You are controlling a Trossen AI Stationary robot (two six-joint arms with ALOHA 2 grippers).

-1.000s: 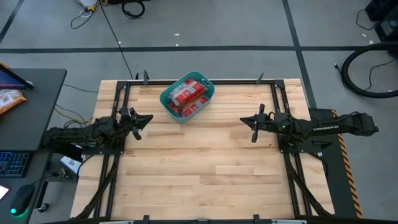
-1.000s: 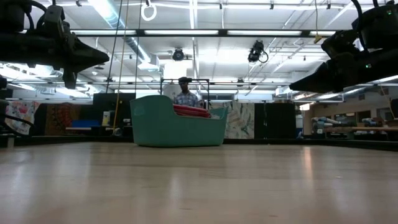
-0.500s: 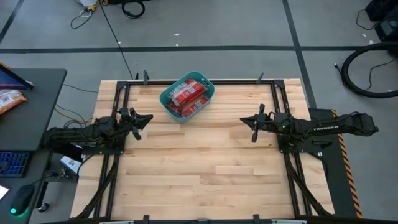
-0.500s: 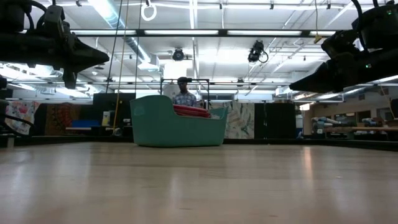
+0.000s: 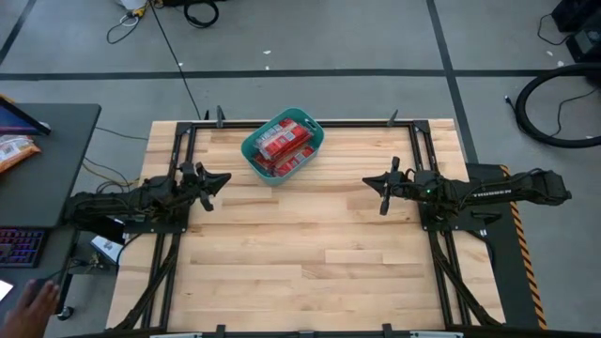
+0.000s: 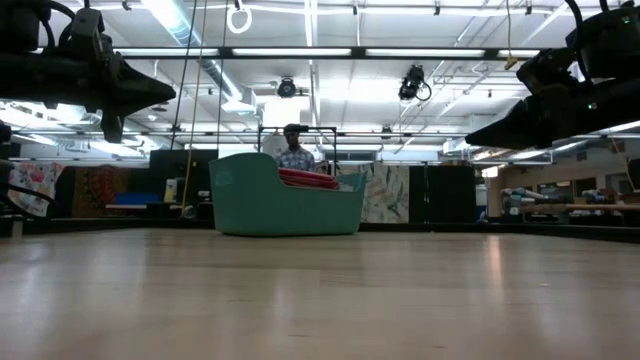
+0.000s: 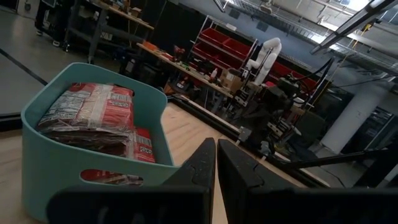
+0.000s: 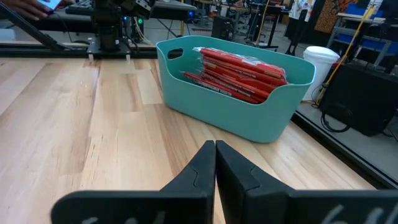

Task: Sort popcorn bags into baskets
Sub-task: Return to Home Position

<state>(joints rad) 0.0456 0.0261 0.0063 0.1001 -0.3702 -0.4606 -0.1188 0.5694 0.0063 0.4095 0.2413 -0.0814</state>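
Homing is all I judge is left here, so I go view by view.

From above, the tub [image 5: 249, 148] sits at the table's [image 5: 310, 253] far edge, a little toward the left side, with the bags [image 5: 282, 143] stacked inside it. I see no bags on the wood. The left claw [image 5: 222, 178] hangs just in from the left edge and the right claw [image 5: 368, 181] just in from the right edge, both pointing inward, well apart from each other and from the tub. A hand [image 5: 36, 302] shows off the table, beyond the near left corner.

At table height, both claws ride high above the wood, with the tub between them at the far edge and a person [image 6: 294, 152] in the room behind it.

Past the left wrist, the fingers [image 7: 199, 171] are pressed together and pinch nothing. The tub is ahead of them, with the bags lying below its rim.

Past the right wrist, the fingers [image 8: 202, 171] are likewise pressed together and empty.

To home well, I would keep both claws closed and high. I would draw each arm back along its own side edge and avoid swinging toward the far edge, where the tub rim is the one thing to clip. The middle and near parts of the table give open room.
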